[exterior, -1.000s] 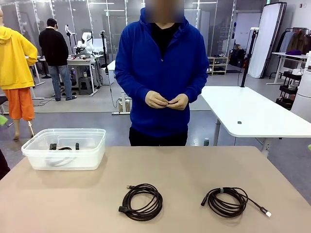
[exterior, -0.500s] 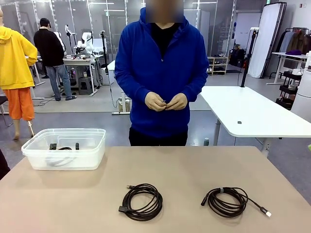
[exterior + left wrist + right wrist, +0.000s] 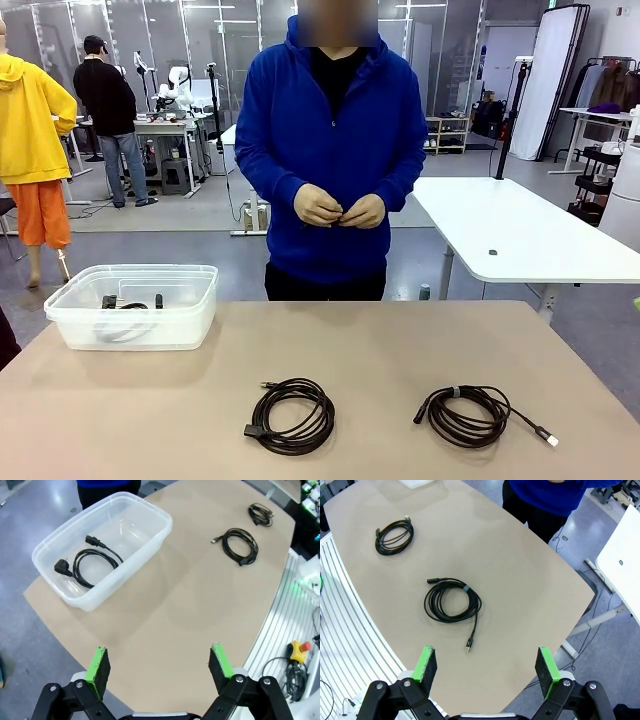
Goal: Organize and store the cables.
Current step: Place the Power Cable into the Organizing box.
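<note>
Cable-storing task at an early stage. A clear bin (image 3: 190, 320) stands at the far left corner of the worktop (image 3: 380, 350) and holds one stored cable (image 3: 75, 570), a loosely coiled black cord with a plug at each end, lying flat on the bin floor. Two more coiled cables lie flat on the bare worktop along its near edge: the middle cable (image 3: 325, 415) close to the centre of that edge, and the right-hand cable (image 3: 465, 438) towards the near right corner, bound by a pale tie, with one light-tipped end trailing out to the right. The two coils are well apart from each other and from the bin. The left gripper (image 3: 159, 652) hangs high over the near left part of the worktop, jaws spread wide with nothing between them; the right gripper (image 3: 486, 652) hangs high over the near right part, jaws likewise wide and empty. A person (image 3: 330, 150) stands at the far edge with both hands (image 3: 343, 210) together at the waist, off the worktop; whether they hold anything cannot be told. Judged from this layout, one of three visible cables is stored, and two remain to be picked up and placed in the bin.
</note>
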Robot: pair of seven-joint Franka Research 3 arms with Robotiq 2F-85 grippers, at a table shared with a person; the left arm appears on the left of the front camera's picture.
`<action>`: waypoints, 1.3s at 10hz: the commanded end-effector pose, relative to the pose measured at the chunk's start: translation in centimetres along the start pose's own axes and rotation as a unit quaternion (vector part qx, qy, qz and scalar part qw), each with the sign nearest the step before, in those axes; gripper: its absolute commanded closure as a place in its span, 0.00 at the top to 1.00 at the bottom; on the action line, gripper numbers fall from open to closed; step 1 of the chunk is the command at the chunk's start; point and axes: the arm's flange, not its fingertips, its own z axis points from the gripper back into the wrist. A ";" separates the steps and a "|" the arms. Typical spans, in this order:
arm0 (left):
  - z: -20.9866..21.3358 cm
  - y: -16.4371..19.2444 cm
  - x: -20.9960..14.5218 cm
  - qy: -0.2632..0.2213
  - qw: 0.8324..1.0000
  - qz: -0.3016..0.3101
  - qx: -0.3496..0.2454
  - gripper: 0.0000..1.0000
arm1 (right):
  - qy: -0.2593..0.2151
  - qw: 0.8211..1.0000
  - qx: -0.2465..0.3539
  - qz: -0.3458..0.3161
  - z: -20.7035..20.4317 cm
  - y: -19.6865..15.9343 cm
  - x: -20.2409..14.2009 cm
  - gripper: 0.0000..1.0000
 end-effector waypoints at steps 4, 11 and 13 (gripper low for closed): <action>0.0 0.0 0.0 0.000 1.000 0.000 0.000 1.00 | -0.001 1.000 0.002 0.008 0.1 0.0 -0.2 1.00; 0.0 0.0 0.0 0.000 1.000 0.000 0.000 1.00 | -0.001 1.000 0.002 0.008 0.1 0.0 -0.2 1.00; 0.0 0.0 0.0 0.000 1.000 0.000 0.000 1.00 | -0.001 1.000 0.002 0.008 0.1 0.0 -0.2 1.00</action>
